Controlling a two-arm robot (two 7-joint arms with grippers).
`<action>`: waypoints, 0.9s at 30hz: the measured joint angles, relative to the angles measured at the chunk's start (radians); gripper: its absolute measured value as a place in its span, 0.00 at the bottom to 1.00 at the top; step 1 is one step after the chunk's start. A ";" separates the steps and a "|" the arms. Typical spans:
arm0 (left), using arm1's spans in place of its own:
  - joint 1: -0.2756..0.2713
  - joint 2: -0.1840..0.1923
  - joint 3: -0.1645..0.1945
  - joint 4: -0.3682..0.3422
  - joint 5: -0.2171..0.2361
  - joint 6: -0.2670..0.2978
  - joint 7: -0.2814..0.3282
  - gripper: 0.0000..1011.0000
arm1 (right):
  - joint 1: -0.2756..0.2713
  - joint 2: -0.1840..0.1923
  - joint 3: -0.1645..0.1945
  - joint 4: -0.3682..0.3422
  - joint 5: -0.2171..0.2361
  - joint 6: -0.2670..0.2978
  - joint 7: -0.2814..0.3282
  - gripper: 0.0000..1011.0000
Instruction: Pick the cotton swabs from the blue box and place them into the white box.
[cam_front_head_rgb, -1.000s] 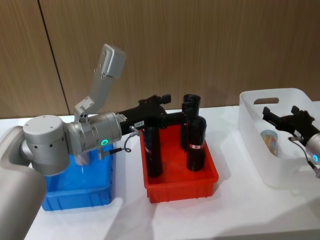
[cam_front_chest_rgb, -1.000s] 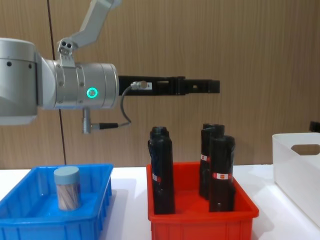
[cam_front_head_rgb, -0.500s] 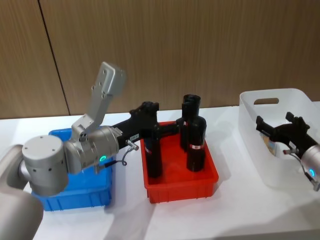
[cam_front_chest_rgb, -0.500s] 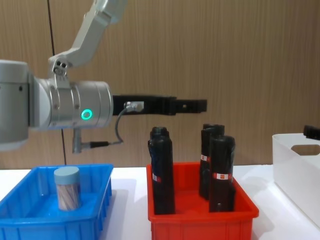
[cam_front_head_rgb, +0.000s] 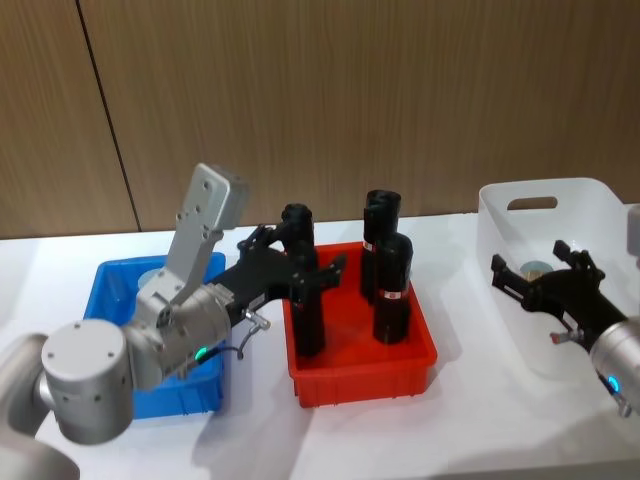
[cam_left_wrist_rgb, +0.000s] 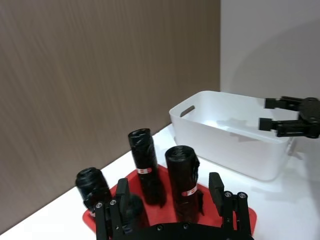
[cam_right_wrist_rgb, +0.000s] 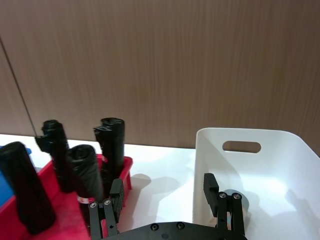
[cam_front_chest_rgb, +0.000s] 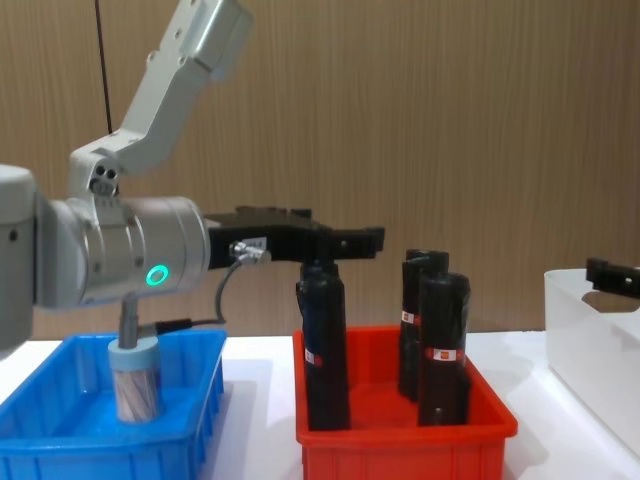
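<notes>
So we judge the job partly done: one jar (cam_right_wrist_rgb: 231, 191) sits in the white box (cam_front_head_rgb: 560, 183) at 3 o'clock, under the right gripper (cam_front_head_rgb: 530, 260), its jaws wide and empty. The other jar (cam_front_chest_rgb: 133, 378) stands unpicked in the blue box (cam_front_chest_rgb: 60, 455) at 9 o'clock. The left gripper (cam_front_head_rgb: 295, 255), jaws wide and empty, hovers over the red bin (cam_front_head_rgb: 360, 385).

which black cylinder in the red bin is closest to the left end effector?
The front cylinder on the red bin's left side; the left end effector hovers at its top. Two others stand together farther right.
</notes>
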 joint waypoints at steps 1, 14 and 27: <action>0.013 0.004 0.002 -0.014 0.005 -0.007 0.021 0.99 | -0.008 0.001 -0.002 -0.010 -0.001 -0.001 -0.002 0.99; 0.113 0.040 0.019 -0.120 0.049 -0.059 0.178 0.99 | -0.133 0.019 -0.037 -0.176 -0.027 -0.019 -0.035 0.99; 0.225 0.081 0.038 -0.238 0.098 -0.117 0.355 0.99 | -0.219 0.032 -0.061 -0.291 -0.046 -0.030 -0.059 0.99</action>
